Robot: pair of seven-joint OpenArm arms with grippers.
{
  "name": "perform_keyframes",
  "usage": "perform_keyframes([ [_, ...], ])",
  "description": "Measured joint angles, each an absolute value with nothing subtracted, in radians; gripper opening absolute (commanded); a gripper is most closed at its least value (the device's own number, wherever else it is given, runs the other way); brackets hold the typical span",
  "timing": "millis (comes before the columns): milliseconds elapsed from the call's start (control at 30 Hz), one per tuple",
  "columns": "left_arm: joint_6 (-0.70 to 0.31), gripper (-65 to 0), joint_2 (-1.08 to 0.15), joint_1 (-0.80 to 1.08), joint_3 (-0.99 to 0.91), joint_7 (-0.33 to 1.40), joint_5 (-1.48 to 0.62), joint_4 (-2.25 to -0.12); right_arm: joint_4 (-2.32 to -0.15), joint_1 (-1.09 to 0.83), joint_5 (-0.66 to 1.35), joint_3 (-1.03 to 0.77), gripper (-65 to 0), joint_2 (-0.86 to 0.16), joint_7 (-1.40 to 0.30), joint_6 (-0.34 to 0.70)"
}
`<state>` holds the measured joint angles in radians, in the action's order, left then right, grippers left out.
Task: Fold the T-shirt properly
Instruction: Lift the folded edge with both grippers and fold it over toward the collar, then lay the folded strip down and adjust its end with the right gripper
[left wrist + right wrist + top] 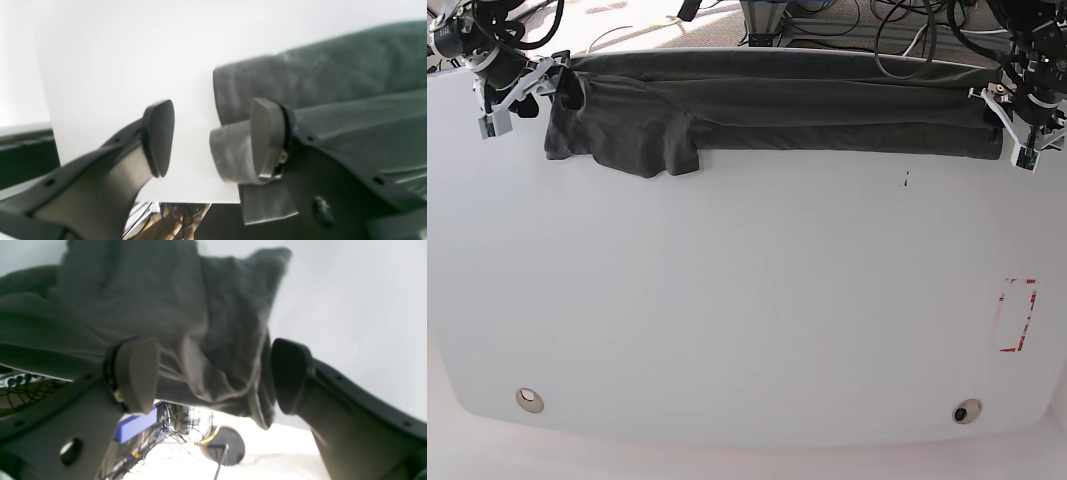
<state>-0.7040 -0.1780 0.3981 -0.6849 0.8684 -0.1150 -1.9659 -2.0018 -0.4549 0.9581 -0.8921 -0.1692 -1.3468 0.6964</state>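
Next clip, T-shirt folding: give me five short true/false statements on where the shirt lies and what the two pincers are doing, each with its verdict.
1. The T-shirt lies stretched along the far edge of the table. True.
2. The left pincer is clamped shut on the cloth. False: its jaws stand apart, with a fold of shirt edge lying against one jaw.
3. The right pincer is open, with bunched cloth between its jaws. True.
4. The shirt is folded into a neat square at the table's middle. False: it is a long, narrow band along the far side, bunched at one end.
5. A red marking shows on the table near the left arm's side. True.
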Motion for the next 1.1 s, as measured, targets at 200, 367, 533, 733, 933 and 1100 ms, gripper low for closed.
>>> perform_keyframes([
  [200,-0.694,-31.2,-0.165,0.396,-0.644,0.899,-0.112,-1.929,-2.001,-0.426,0.943,-0.785,-43.1,-0.160,-1.344,0.696],
  [367,-0.706,-31.2,-0.122,0.395,-0.603,0.892,-0.104,-1.821,-1.983,-0.379,0.796,-0.737,-59.3,-0.083,-1.335,0.700],
  [533,-0.701,-31.2,-0.136,0.376,-0.611,0.851,-0.138,-1.717,-1.854,-0.329,0.611,-0.740,-56.3,-0.044,-1.347,0.695],
  [733,-0.701,-31.2,-0.137,0.302,-0.613,0.786,-0.141,-1.636,-1.740,-0.260,0.566,-0.740,-56.0,-0.090,-1.266,0.700],
  [933,-0.708,-31.2,-0.138,0.232,-0.611,0.797,-0.131,-1.596,-1.635,-0.192,0.545,-0.740,-55.5,-0.191,-1.233,0.700],
  [1100,-0.704,-31.2,-0.134,0.212,-0.600,0.817,-0.127,-1.597,-1.660,-0.127,0.530,-0.741,-45.7,-0.239,-1.267,0.698],
])
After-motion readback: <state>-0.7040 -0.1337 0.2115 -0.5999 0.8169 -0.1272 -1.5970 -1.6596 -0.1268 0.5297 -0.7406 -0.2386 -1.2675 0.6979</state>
